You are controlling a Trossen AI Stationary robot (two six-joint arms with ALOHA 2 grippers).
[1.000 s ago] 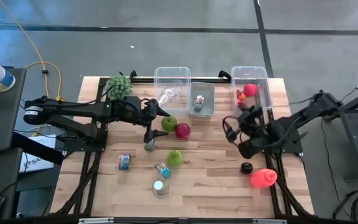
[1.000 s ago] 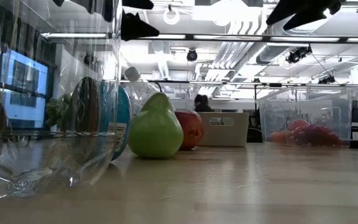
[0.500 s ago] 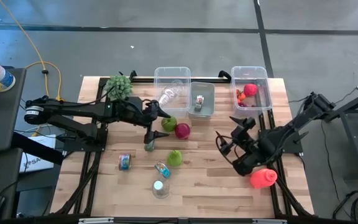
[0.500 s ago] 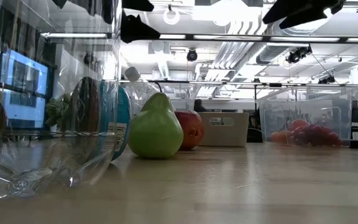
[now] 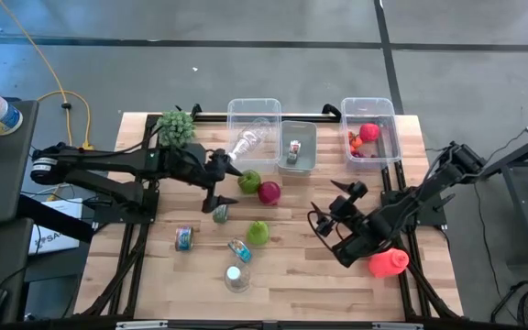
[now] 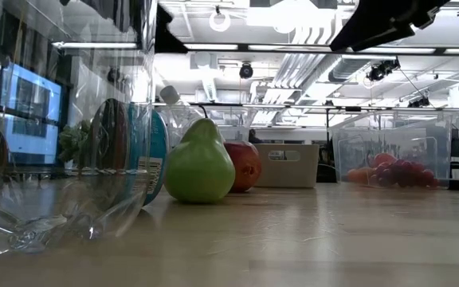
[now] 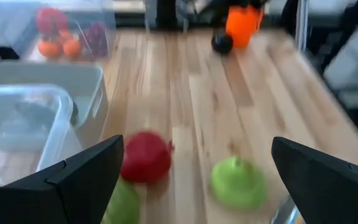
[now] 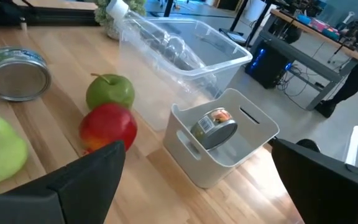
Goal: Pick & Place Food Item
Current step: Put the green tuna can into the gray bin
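While both hands hover open and empty, the step is approach: left hand (image 5: pixel 220 186) sits just left of the green apple mid-desk; right hand (image 5: pixel 330 225) waits right of centre. Next: descend, close. Loose fruit: one red apple, one green apple (image 5: pixel 248 181), one green pear (image 5: pixel 258 232).

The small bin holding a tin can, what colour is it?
The small bin is pale grey-white, clearest in the right wrist view.

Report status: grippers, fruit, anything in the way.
Left gripper open, left of the apples. Right gripper open, empty, mid-table. Green pear loose. Nothing blocking.
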